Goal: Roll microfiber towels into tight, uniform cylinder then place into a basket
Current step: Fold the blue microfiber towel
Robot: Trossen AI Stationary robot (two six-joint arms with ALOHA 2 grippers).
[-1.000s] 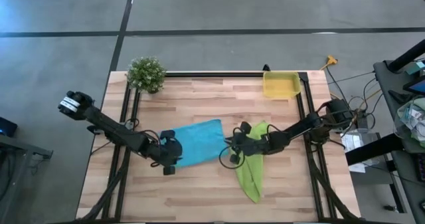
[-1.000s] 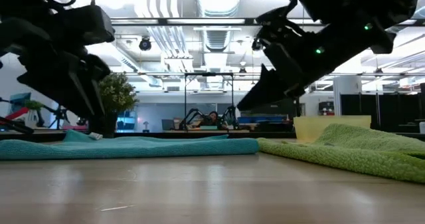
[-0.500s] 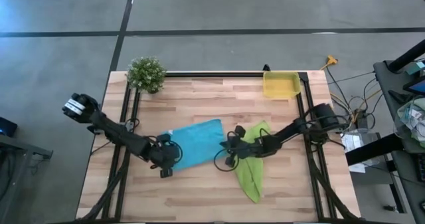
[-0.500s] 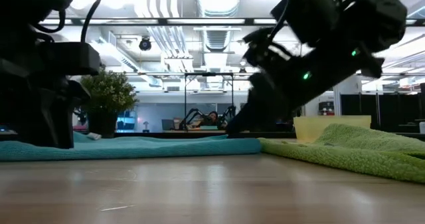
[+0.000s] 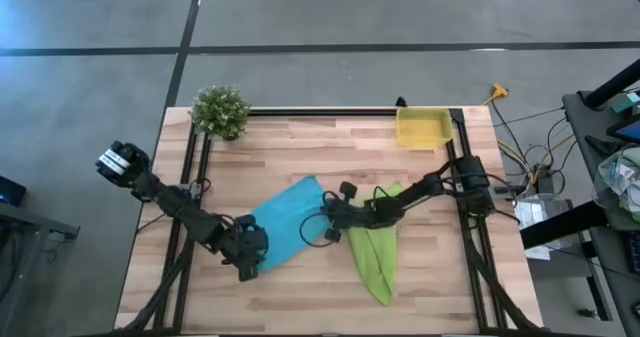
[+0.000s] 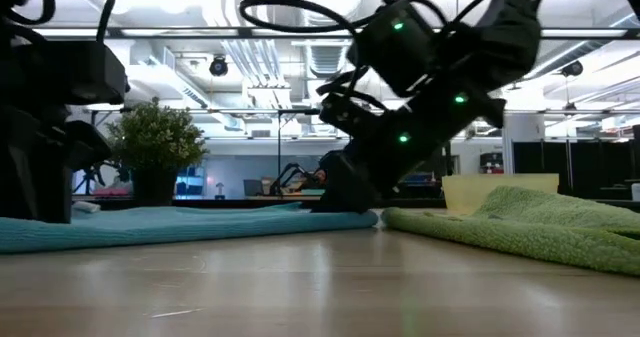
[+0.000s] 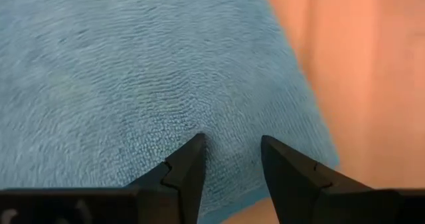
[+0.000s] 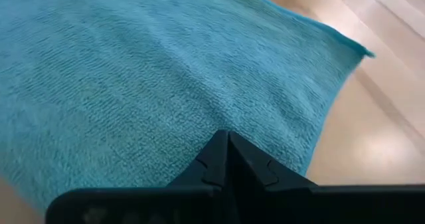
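Right wrist view: right end effector (image 8: 228, 141) closed on turquoise towel (image 8: 133, 71); left wrist view: left end effector (image 7: 232, 159) part-open, pressing it.

No readable text, labels or signs anywhere except part of a white brand name on the right arm.

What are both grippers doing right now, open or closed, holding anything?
Left gripper: jaws open, tips resting on the turquoise-blue microfiber towel, nothing gripped.
Right gripper: jaws shut at that towel's edge; whether cloth is pinched cannot be told.
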